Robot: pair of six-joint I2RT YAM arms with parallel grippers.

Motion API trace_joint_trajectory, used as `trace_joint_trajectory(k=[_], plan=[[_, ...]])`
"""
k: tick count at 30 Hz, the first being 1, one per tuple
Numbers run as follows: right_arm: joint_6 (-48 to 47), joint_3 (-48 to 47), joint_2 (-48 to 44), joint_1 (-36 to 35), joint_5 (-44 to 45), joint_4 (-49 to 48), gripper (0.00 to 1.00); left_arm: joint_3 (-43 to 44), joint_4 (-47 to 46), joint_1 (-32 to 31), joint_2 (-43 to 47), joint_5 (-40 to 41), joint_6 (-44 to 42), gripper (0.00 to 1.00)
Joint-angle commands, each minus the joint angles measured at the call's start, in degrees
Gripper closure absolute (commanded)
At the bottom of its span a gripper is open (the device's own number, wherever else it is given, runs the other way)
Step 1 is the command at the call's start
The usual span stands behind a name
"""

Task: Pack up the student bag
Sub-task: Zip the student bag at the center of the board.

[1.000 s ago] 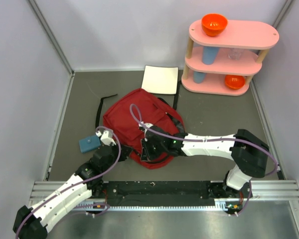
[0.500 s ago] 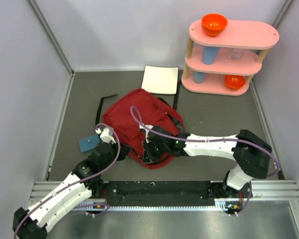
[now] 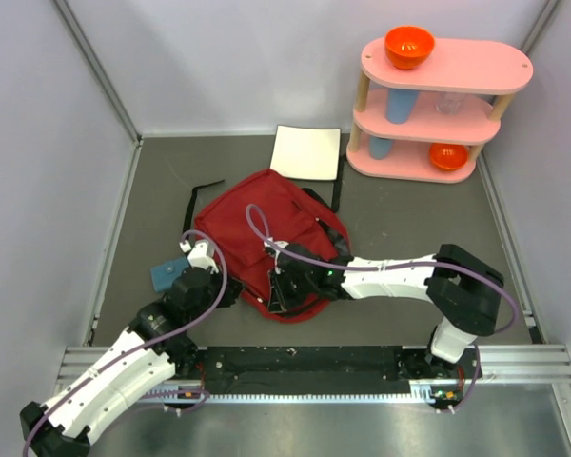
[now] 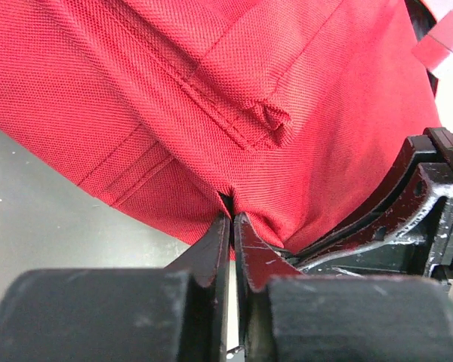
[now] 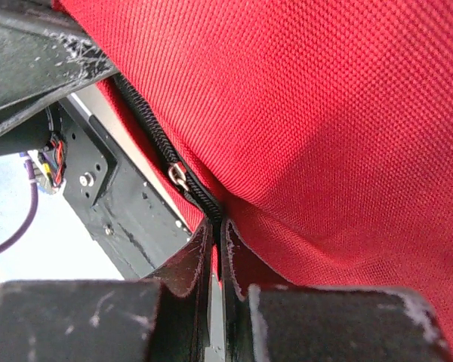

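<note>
The student bag (image 3: 266, 228), dark red fabric with black straps, lies flat mid-table. My left gripper (image 3: 234, 291) sits at the bag's near-left edge. In the left wrist view its jaws (image 4: 232, 217) are shut, pinching a fold of the red fabric (image 4: 287, 136). My right gripper (image 3: 278, 291) is at the bag's near edge. In the right wrist view it (image 5: 217, 223) is shut on the bag's rim, right at the black zipper (image 5: 177, 175). The two grippers are close together, and the left one's black finger (image 5: 38, 68) shows in the right wrist view.
A teal block (image 3: 164, 274) lies left of the bag, partly under my left wrist. A white pad (image 3: 306, 152) lies behind the bag. A pink shelf (image 3: 457, 67) at the back right holds orange bowls and blue cups. A black strap (image 3: 194, 195) trails to the bag's left.
My left arm has shifted left and forward, now covering part of the teal block. The bag's near edge has moved slightly left with both grippers. Both stay shut.
</note>
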State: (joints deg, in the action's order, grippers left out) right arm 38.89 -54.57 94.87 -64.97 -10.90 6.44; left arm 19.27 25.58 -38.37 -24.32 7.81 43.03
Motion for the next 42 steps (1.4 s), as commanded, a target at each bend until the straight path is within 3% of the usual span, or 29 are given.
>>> trace_joint_trajectory(k=[1, 5, 7, 15, 22, 27, 29, 31, 32, 34, 35, 36, 42], plan=[[1.1, -0.4, 3.2, -0.4, -2.0, 4.1, 1.00, 3.9, -2.9, 1.1, 1.4, 5.5, -2.7, 0.85], [0.7, -2.3, 4.3, -0.3, -2.0, 3.6, 1.00, 0.3, -8.1, 1.1, 1.3, -1.5, -0.1, 0.42], [0.7, -2.7, 4.5, -0.4, -1.6, 3.6, 1.00, -1.2, -10.1, 1.1, 0.9, -3.1, 1.5, 0.36], [1.3, -2.8, 3.7, -0.5, -0.2, 3.3, 1.00, -4.2, -9.7, 1.1, -2.0, -7.5, 6.5, 0.27], [1.4, -2.8, 2.3, -0.3, 1.1, 3.1, 1.00, -4.8, -6.3, 1.1, -3.7, -3.5, 13.1, 0.27], [1.6, -1.9, 0.6, -0.3, 1.3, 1.6, 1.00, -5.6, -13.7, 1.0, -10.7, -2.9, 13.9, 0.32], [1.4, -1.3, -0.3, -0.3, 1.3, 1.1, 1.00, -5.0, -15.4, 1.1, -15.8, -3.9, 13.6, 0.38], [1.3, -1.2, -0.7, -0.3, 1.0, 0.9, 1.00, -4.2, -16.7, 1.0, -19.3, -4.1, 12.7, 0.52], [1.1, -1.2, -0.9, -0.4, 0.9, 0.9, 1.00, -4.1, -16.9, 1.0, -20.0, -3.8, 12.6, 0.68], [1.2, -1.1, -0.9, -0.3, 0.1, 0.9, 1.00, -3.8, -16.1, 1.0, -20.2, -2.5, 12.3, 0.79], [1.4, -1.0, -0.8, -0.3, -0.3, 0.9, 1.00, -3.5, -15.5, 1.0, -20.1, -1.1, 12.6, 0.93], [1.5, -0.9, -0.7, -0.3, -0.7, 1.0, 1.00, -3.0, -15.0, 1.0, -19.7, -0.2, 12.5, 0.98], [2.9, 3.6, -2.3, -0.5, -4.8, 1.4, 1.00, -0.7, -7.0, 1.1, -13.9, 11.0, 10.4, 1.00]])
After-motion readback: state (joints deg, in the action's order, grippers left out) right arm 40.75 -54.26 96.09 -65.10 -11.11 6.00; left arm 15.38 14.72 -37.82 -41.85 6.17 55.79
